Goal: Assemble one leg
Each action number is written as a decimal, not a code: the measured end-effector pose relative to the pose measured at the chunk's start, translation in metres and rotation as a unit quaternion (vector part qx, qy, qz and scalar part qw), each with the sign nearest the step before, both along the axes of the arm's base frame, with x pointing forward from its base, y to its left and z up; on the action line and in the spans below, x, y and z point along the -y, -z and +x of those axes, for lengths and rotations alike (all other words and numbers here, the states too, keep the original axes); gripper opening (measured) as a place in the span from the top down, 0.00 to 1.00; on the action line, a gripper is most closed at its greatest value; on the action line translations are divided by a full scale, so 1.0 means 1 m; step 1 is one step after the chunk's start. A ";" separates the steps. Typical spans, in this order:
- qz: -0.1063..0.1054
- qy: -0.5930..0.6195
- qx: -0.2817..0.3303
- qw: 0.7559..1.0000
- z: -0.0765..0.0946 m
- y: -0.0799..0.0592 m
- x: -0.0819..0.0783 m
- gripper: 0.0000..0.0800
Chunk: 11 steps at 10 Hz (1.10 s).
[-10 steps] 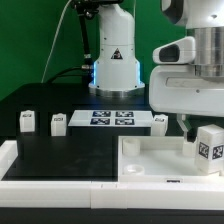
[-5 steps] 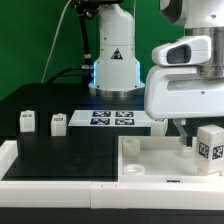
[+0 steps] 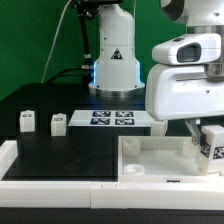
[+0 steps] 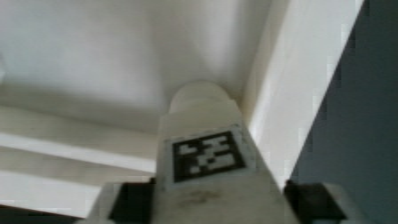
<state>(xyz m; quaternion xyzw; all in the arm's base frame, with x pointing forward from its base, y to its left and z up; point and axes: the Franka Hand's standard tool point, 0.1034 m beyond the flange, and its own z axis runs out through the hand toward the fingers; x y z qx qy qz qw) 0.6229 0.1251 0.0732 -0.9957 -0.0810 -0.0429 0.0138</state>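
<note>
A leg, a stubby white post with a black-and-white tag, stands at the exterior view's right edge, in the near right corner of the large white tray-like part. My gripper has come down over it. In the wrist view the leg fills the space between my gripper's dark fingers, and both pads lie against its sides. The jaws are shut on the leg. Its lower end is hidden by the tray's wall.
Two more legs stand on the black table at the exterior view's left, and a third stands next to the marker board. The arm's base rises behind the board. A white border edges the table's front.
The hand has stayed in place over the leg. The jaws, wide apart before, have closed onto the leg.
</note>
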 end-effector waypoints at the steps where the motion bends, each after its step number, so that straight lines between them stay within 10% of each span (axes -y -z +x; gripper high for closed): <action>1: 0.005 0.046 0.003 0.999 0.000 0.000 0.000 0.64; 8: 0.058 0.553 -0.003 0.831 0.001 0.004 0.000 0.64; 11: 0.059 0.546 -0.004 0.836 0.000 0.004 -0.001 0.56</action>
